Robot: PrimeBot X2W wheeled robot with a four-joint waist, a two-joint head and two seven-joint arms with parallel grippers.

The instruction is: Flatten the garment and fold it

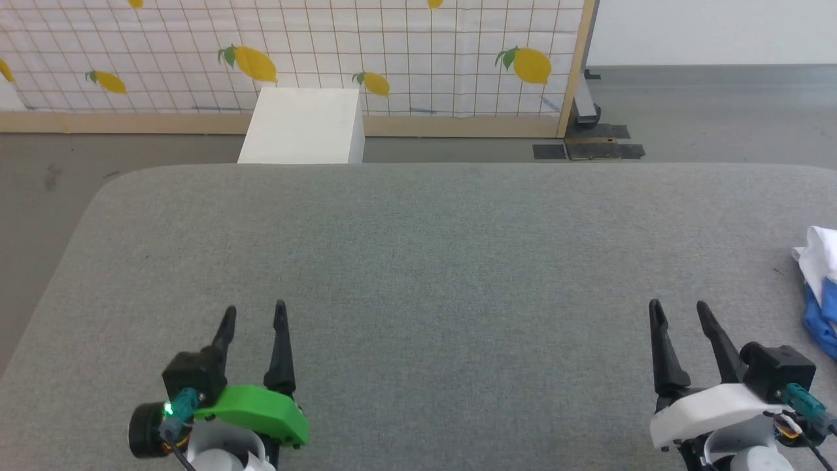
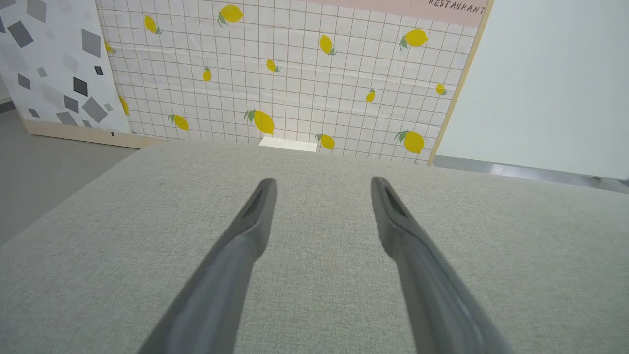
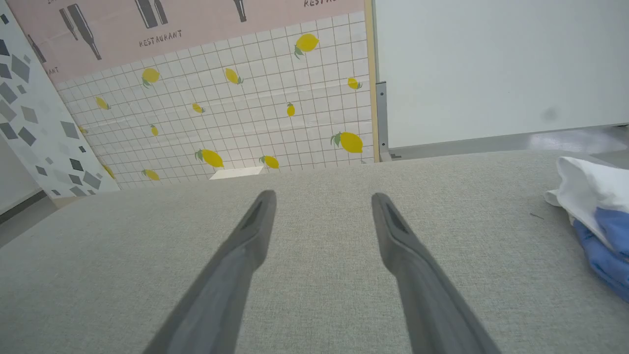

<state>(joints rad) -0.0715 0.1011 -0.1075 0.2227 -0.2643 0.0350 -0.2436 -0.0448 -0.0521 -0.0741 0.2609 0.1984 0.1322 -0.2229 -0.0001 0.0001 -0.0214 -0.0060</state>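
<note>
On pink panel (image 3: 206, 24), "RESTAURANT" lettering (image 3: 160, 38)

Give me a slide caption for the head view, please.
Left gripper and right gripper open above the grey table; crumpled garment lies to their right.

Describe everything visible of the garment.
The garment is soft, thin cloth, white on its far part and bright blue nearer the robot, bunched in a crumpled heap, neither flattened nor folded. It lies on the grey fabric surface at the robot's right, cut off by the frame, so its full shape cannot be told. In view, only that surface touches it; the right gripper stands apart from it.
</note>
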